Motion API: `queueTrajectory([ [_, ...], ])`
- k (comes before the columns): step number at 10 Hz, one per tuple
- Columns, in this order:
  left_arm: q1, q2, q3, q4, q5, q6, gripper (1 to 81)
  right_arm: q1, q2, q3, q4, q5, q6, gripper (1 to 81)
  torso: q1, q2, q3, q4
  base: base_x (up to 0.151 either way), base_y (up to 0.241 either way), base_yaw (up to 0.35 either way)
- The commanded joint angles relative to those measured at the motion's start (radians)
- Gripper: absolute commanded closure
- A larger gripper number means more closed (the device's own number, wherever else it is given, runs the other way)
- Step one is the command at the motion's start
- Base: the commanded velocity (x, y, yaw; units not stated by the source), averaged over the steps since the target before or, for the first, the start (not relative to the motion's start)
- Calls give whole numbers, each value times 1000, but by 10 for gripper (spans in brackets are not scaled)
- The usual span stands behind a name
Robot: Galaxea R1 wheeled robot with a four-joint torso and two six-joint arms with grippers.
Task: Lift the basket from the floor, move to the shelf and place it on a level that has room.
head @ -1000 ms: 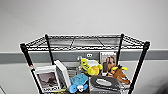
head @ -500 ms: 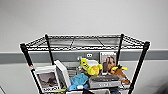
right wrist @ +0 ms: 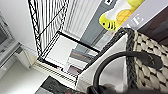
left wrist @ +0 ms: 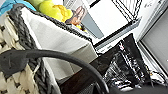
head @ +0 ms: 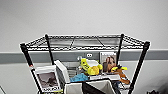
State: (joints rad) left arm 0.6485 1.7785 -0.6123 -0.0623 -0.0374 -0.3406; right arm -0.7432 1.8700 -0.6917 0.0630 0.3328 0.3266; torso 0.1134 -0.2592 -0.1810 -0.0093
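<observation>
Two loop handles carry the load here, one per arm, which is presumably why the basket (head: 87, 88) sits level and centred at the foot of the head view, raised in front of the shelf (head: 85, 50) with its dark rim and pale lining facing up. Above it the level (head: 85, 41), the topmost wire tier, lies bare between the four post tops, while the tier below is crowded with a yellow plush toy (head: 91, 67), framed pictures (head: 48, 80) and a white box (head: 62, 72), so the top looks the only place with room. In the left wrist view one dark handle (left wrist: 60, 58) arcs across the woven side, drawn taut as if bearing weight; the left pincer itself is too hidden to say whether it is closed. In the right wrist view the other handle (right wrist: 117, 61) rises likewise from the weave, and the right pincer's state cannot be told either.
</observation>
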Motion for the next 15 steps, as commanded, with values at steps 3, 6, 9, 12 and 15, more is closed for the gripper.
queueTrajectory([
  [3,-236,-69,147,12,-36,-75,811,225,-75,172,43,38,14,811,0,0,0,0,0,0,0],
  [6,-362,-115,181,12,-19,-161,811,325,-105,207,112,26,14,811,0,0,0,0,0,0,0],
  [9,-496,-140,197,10,17,-259,811,424,-130,222,187,-1,14,811,0,0,0,0,0,0,0],
  [12,-627,-161,198,10,57,-363,811,507,-134,239,256,-40,14,811,0,0,0,0,0,0,0],
  [15,-750,-163,200,9,90,-463,811,635,-138,252,339,-70,14,811,0,0,0,0,0,0,0],
])
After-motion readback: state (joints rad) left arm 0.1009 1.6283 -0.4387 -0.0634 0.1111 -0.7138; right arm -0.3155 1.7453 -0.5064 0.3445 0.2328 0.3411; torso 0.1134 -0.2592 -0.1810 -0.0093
